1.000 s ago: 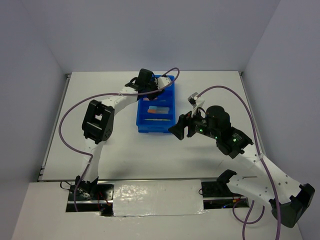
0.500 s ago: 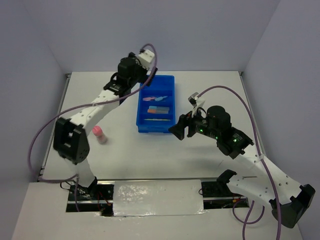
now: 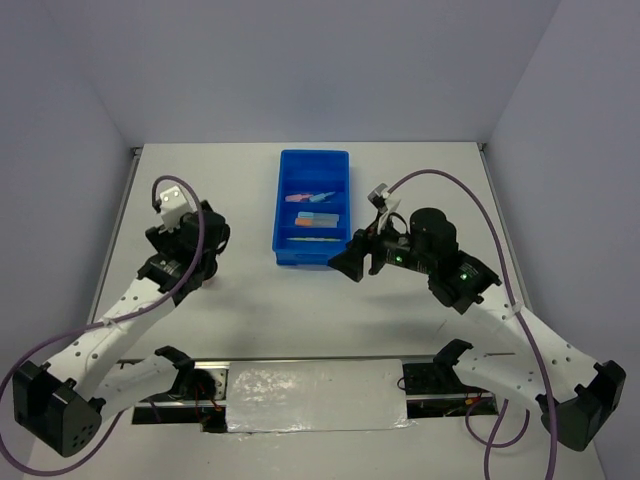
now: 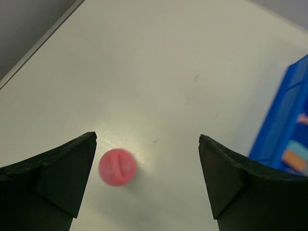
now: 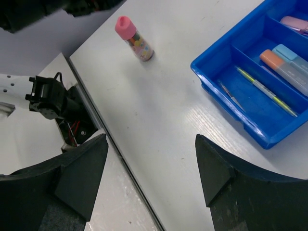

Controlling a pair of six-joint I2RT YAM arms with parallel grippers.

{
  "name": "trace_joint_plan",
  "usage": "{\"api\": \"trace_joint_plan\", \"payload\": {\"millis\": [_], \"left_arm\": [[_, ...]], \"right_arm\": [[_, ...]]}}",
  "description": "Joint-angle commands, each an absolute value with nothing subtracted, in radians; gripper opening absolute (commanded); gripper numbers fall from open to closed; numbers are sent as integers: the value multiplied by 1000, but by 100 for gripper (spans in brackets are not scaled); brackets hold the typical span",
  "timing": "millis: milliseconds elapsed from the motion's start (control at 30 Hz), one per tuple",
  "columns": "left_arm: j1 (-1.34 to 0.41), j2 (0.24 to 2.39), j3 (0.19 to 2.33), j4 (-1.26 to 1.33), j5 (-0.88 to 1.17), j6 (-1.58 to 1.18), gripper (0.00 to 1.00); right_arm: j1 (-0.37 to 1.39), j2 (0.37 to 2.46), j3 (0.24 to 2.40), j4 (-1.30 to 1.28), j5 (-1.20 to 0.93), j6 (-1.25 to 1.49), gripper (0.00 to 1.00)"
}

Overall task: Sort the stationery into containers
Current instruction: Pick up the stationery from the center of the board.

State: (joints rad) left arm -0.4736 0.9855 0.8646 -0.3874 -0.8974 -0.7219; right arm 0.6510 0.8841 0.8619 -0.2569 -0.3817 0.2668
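Left hand (image 4: 147,139), right hand (image 5: 150,139): both agape.

Left pincer (image 4: 147,139): jaws spread wide, gripping nothing.
Pink piece (image 4: 117,166): round top seen from above, standing on the table (image 4: 159,72), just beside the left finger (image 4: 57,178), well apart from the right one.
Tray (image 4: 281,132): blue, off to the right, blurred.
Inside the tray: an orange piece (image 4: 294,161) and a pink bit (image 4: 303,119), both blurred.
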Motion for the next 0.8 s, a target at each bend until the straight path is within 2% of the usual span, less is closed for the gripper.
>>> {"api": "trace_joint_plan", "payload": {"millis": [0, 333, 533, 667, 767], "left_arm": [[-482, 971, 801, -537, -985, -899, 99], [-482, 1032, 677, -526, -1011, -945, 99], [-472, 1117, 620, -368, -963, -896, 99], [-460, 1173, 632, -356, -948, -894, 99], [-453, 1187, 634, -328, -927, -868, 89]], "right_arm": [[650, 903, 870, -158, -442, 299, 80], [652, 940, 831, -80, -448, 386, 80], [661, 968, 844, -63, -446, 411, 80], [669, 976, 851, -67, -437, 408, 80], [667, 983, 848, -63, -431, 405, 80]]}}
